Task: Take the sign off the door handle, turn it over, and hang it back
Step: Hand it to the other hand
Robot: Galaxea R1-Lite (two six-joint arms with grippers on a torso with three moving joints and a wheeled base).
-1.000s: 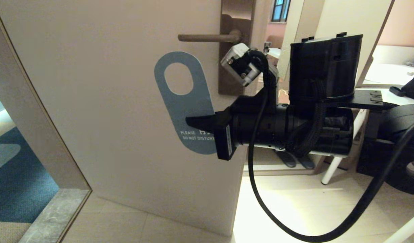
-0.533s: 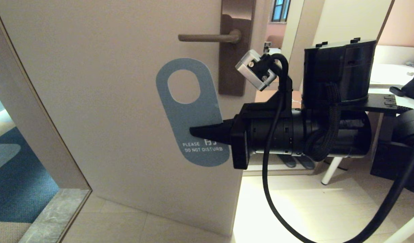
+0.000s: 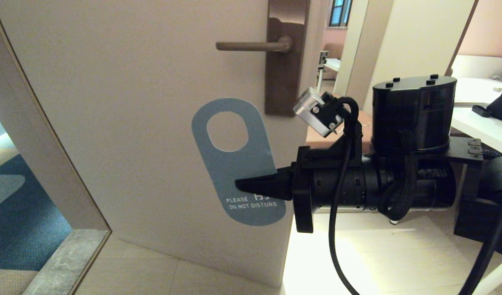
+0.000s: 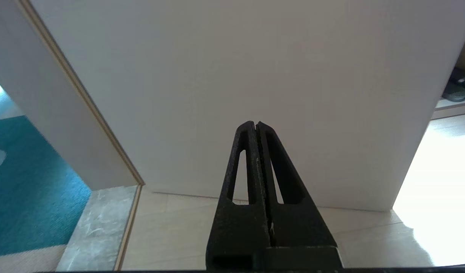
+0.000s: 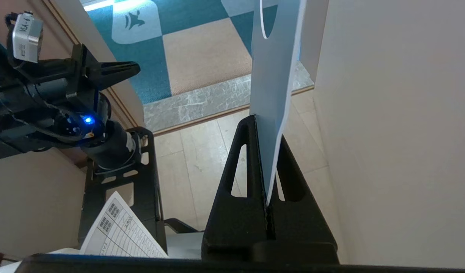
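Sign (image 3: 234, 164), off the door handle (image 3: 251, 46), sits clamped in the closed right tool (image 3: 245, 186).

A pale door (image 3: 124, 123) is seen standing open, its leaf filling most of the head view. To its left a door frame (image 3: 42, 135) is edged by a grey marble threshold (image 3: 66, 262). Beyond it, blue and tan patterned carpet (image 3: 26, 229) is laid. Cream floor tiles (image 3: 378, 254) are lit brightly at the right. A white bench (image 3: 480, 127) is seen at far right, and a printed sheet (image 5: 120, 231) in the right wrist view.
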